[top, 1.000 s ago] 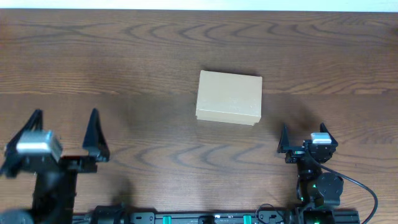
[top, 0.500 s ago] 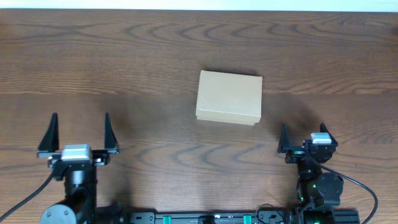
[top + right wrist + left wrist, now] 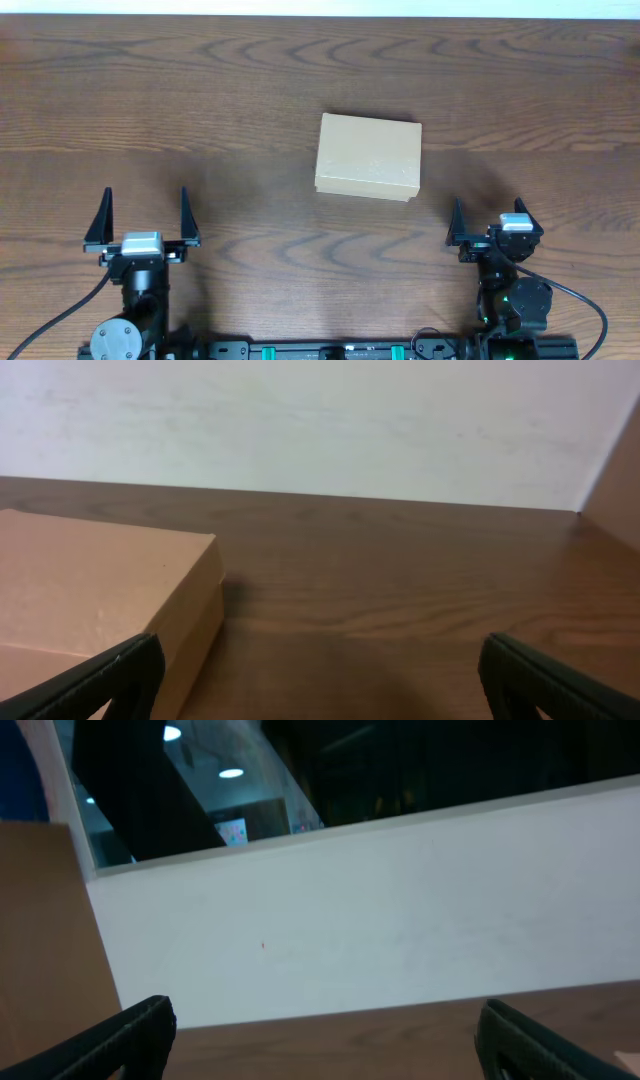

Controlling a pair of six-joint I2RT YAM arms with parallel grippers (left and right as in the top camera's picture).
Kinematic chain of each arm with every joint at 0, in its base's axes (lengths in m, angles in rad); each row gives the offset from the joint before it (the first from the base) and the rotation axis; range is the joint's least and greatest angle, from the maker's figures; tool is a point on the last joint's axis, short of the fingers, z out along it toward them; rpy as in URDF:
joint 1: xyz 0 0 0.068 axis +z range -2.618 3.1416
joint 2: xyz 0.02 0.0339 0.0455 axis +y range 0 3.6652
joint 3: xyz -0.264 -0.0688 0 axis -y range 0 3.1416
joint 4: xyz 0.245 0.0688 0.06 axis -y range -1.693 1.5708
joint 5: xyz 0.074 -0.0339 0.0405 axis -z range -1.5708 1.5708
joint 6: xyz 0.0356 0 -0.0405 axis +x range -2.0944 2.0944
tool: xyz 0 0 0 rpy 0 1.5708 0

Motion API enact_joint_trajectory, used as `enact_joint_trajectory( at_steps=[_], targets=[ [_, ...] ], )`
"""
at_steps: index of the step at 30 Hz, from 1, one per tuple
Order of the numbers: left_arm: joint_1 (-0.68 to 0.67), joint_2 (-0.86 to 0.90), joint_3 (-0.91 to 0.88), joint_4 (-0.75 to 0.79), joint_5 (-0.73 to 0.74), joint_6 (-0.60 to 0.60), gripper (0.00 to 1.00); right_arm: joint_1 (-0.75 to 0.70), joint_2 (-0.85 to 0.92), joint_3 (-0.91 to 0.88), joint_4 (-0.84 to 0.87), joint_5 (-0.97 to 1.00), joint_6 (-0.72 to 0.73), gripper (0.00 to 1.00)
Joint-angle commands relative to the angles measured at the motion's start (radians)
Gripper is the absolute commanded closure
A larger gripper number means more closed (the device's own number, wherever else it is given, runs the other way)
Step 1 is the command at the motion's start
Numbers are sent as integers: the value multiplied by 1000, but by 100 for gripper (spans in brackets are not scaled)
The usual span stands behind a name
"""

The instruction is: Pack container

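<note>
The container [image 3: 368, 156], a plain tan cardboard box with its lid down, lies near the middle of the wooden table [image 3: 250, 80]. My left gripper [image 3: 142, 213] stands open near the front left, well apart from the box, with nothing between its fingers. My right gripper [image 3: 488, 222] is open at the front right, a little in front of the box's right corner. In the right wrist view the container [image 3: 100, 600] fills the lower left, and the right gripper [image 3: 320, 680] is open beside it. The left wrist view shows the left gripper [image 3: 325, 1040] open facing the white wall.
A white wall [image 3: 380, 910] rises behind the table's far edge. A tan panel [image 3: 45, 940] stands at the left of the left wrist view. Cables and the arm bases [image 3: 510, 310] sit along the front edge.
The left arm has swung right and moved lower near the front edge, its gripper staying open. The right arm and the box have not moved.
</note>
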Motion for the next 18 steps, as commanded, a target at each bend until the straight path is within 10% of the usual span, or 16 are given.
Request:
enact_joint_trajectory(
  at_steps=[1,18],
  targets=[
    [7,-11,-42,38,-10,-12,5,2,-6,-2,-5,7,5,1],
    [5,-11,-201,176,-3,-61,5,2,-6,-2,-5,7,5,1]
  ],
)
